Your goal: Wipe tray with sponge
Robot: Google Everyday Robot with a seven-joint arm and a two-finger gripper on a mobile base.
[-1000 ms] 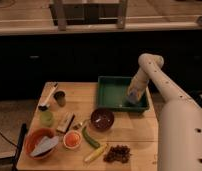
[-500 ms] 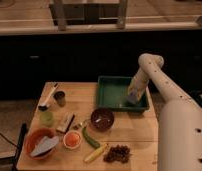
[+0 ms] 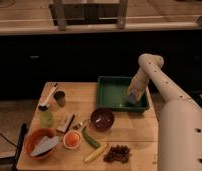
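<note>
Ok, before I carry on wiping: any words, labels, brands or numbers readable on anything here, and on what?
None can be read.
The tray, the gripper down inside its right end, and the sponge at it show no markings.
The dark-red bowl and the small cup on the table show no legible label.

The tray (image 3: 112, 92) sits at the table's (image 3: 134, 127) back right. The gripper (image 3: 131, 98) reaches down inside the tray's right end, over the sponge (image 3: 130, 97). A bowl (image 3: 102, 119) stands just before the tray's front left corner, with a block (image 3: 66, 122) farther left.
</note>
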